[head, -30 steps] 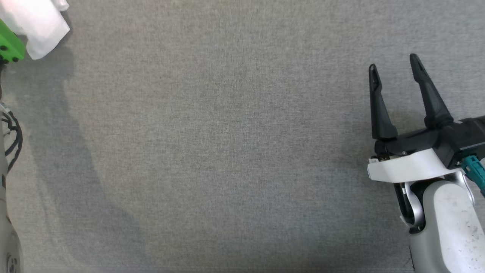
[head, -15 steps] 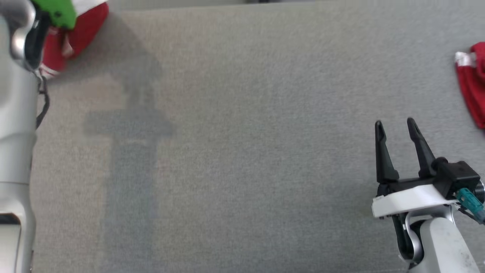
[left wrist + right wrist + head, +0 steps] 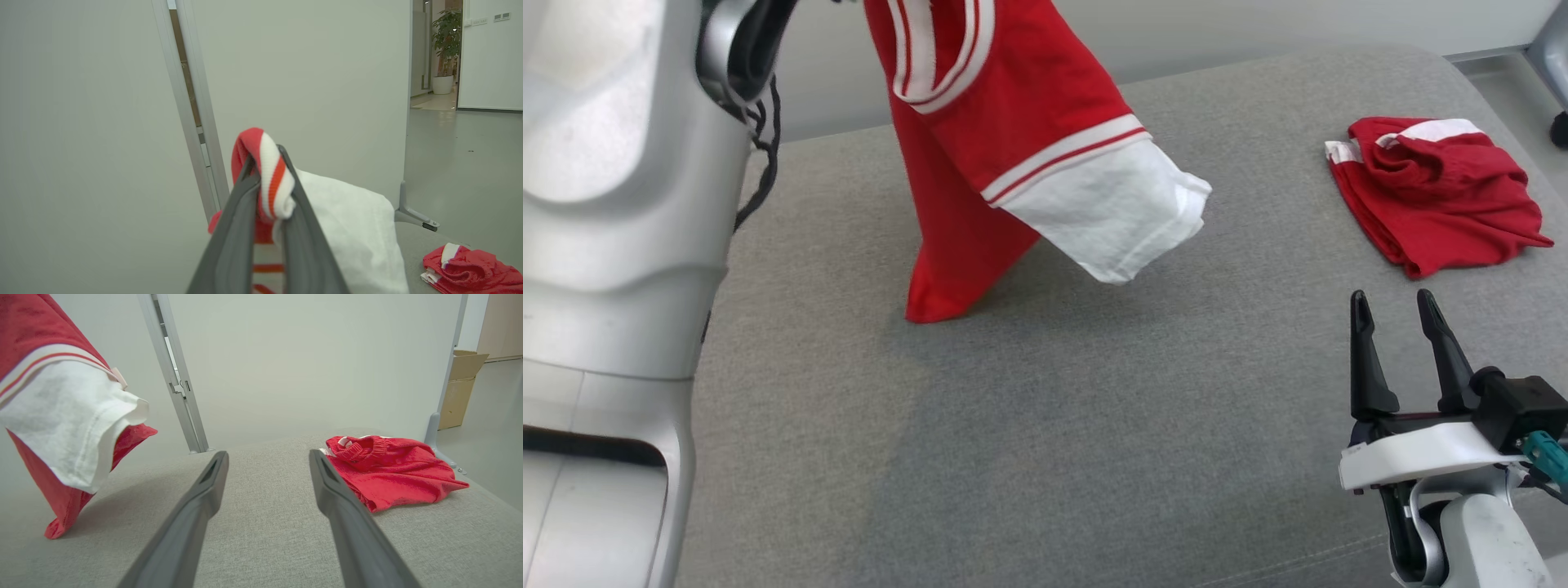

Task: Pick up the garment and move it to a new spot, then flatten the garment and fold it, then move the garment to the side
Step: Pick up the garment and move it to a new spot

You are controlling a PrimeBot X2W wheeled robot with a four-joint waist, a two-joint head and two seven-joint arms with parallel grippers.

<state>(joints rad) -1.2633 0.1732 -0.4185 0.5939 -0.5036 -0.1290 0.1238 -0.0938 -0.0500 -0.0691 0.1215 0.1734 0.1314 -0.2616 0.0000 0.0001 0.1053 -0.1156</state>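
Note:
The garment [image 3: 1013, 90] is a red shirt with white-and-red striped trim and a white sleeve [image 3: 1111, 208]. It hangs from above, and its lower corner touches the grey padded surface [image 3: 1094, 425]. In the left wrist view my left gripper [image 3: 265, 151] is shut on the garment's striped rib [image 3: 274, 179], with the white sleeve [image 3: 351, 232] hanging behind. My left forearm [image 3: 621, 204] rises along the left edge of the head view. My right gripper [image 3: 1396, 314] stands open at the lower right, nothing between its fingers [image 3: 204, 490], well to the right of the hanging garment [image 3: 61, 416].
A second red piece of clothing [image 3: 1429, 192] lies crumpled at the back right of the surface, just beyond my right gripper [image 3: 267, 457]. A pale wall panel [image 3: 286, 363] stands behind the surface. A cardboard box [image 3: 461, 388] sits on the floor at right.
The head camera has tilted up, so the whole picture shifted. More of the hanging garment and all of the second red piece now show. My right gripper stays open.

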